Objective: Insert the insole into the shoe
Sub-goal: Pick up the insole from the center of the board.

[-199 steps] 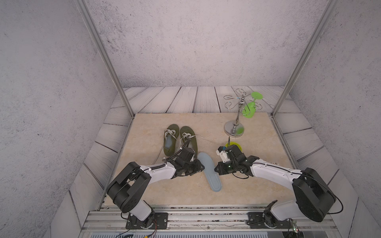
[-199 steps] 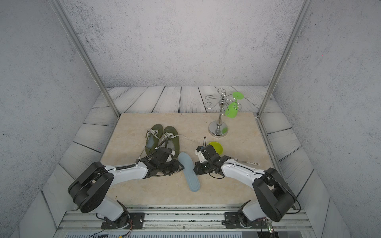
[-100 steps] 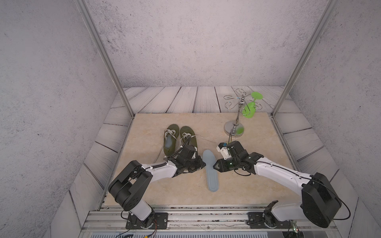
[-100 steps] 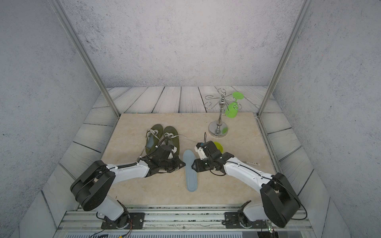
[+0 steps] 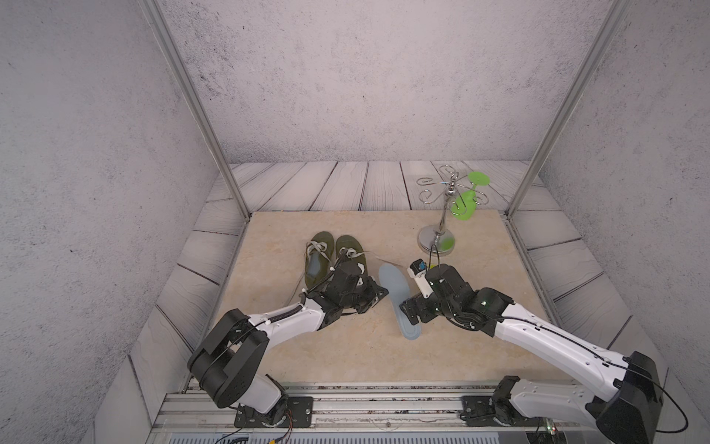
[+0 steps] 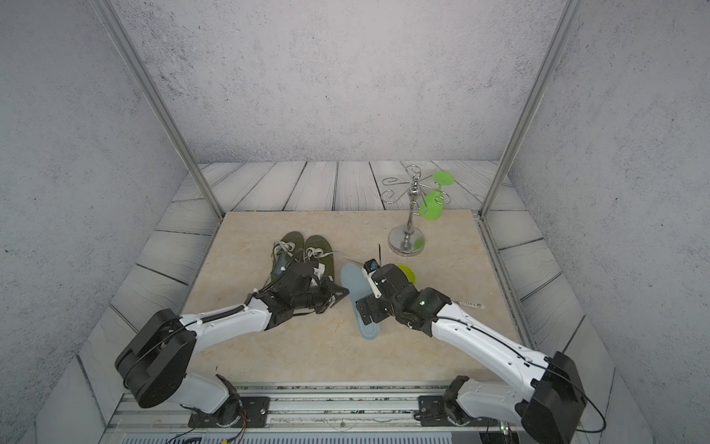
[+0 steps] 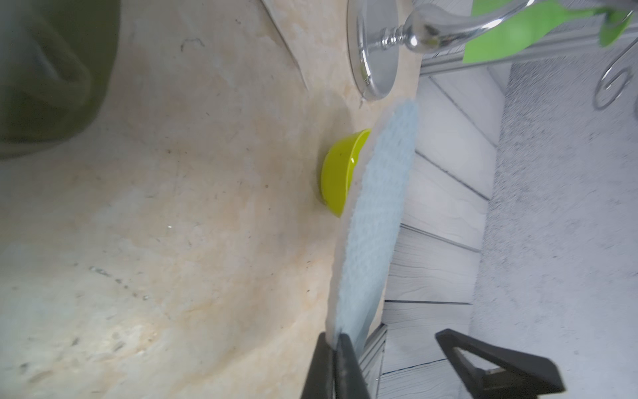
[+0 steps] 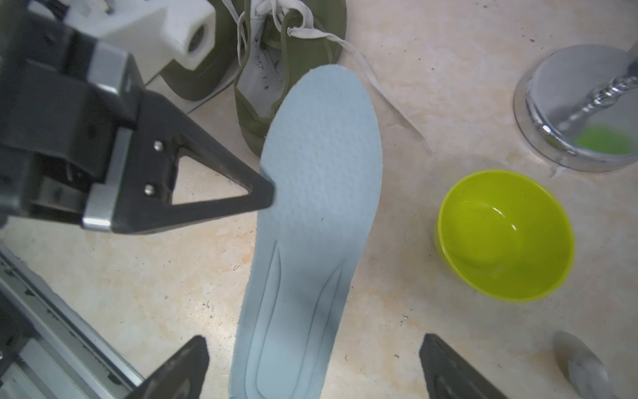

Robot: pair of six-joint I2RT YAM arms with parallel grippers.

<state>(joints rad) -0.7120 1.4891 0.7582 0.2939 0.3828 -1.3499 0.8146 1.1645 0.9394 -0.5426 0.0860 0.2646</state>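
The pale blue foam insole (image 5: 395,296) sits mid-frame over the beige tabletop (image 5: 345,346). Its long axis runs from lower centre up to the olive-green laced shoe (image 5: 350,249), just right of its heel. The left gripper (image 8: 267,198) is clenched on the insole's left edge. The right gripper (image 8: 310,349) is spread wide astride the heel, gripping nothing. The left arm is nearer the shoe

Two olive shoes (image 5: 317,258), one blue insole (image 5: 392,285), one green bowl (image 8: 505,235), one chrome stand (image 5: 436,243).
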